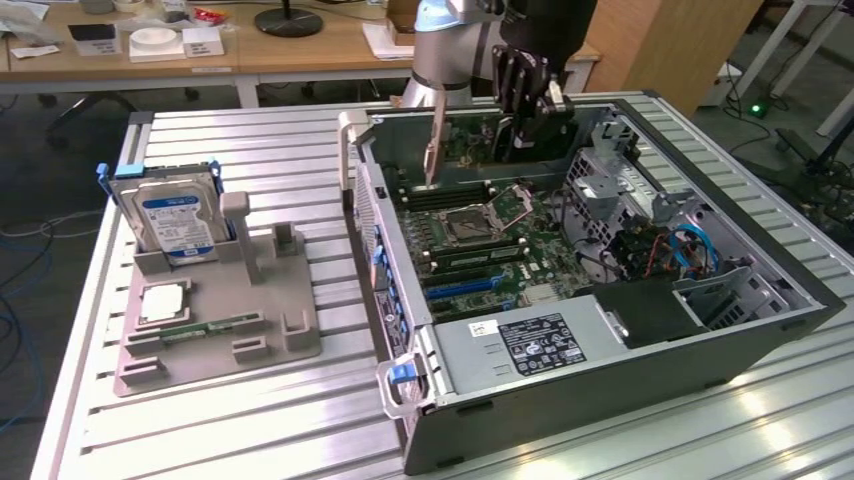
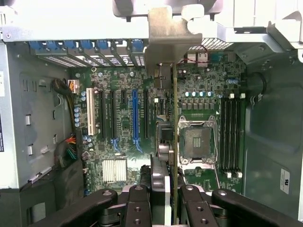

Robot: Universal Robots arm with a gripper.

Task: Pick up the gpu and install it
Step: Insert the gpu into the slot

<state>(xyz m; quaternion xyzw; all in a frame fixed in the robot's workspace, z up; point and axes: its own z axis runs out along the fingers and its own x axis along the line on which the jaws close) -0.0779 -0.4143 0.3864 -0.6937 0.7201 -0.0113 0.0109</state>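
The gpu [image 1: 497,140] is a green card with a silver bracket [image 1: 434,150] at one end. It hangs upright above the motherboard [image 1: 487,240] inside the open computer case [image 1: 747,335], with my gripper [image 1: 527,100] shut on it from above. In the wrist view the gpu [image 2: 174,118] appears edge-on between my two black fingers [image 2: 137,208], and its bracket [image 2: 165,42] reaches toward the case's rear slot openings. The card floats over the board between the blue expansion slot [image 2: 135,116] and the processor socket [image 2: 196,142], apart from both.
A grey fixture [image 1: 220,330] on the exterior view's left holds a blue-labelled hard drive [image 1: 171,215], a processor chip [image 1: 160,300] and a memory stick [image 1: 214,325]. The power supply [image 1: 527,345] fills the case's near end, and cables [image 1: 681,250] and a drive cage sit on its right.
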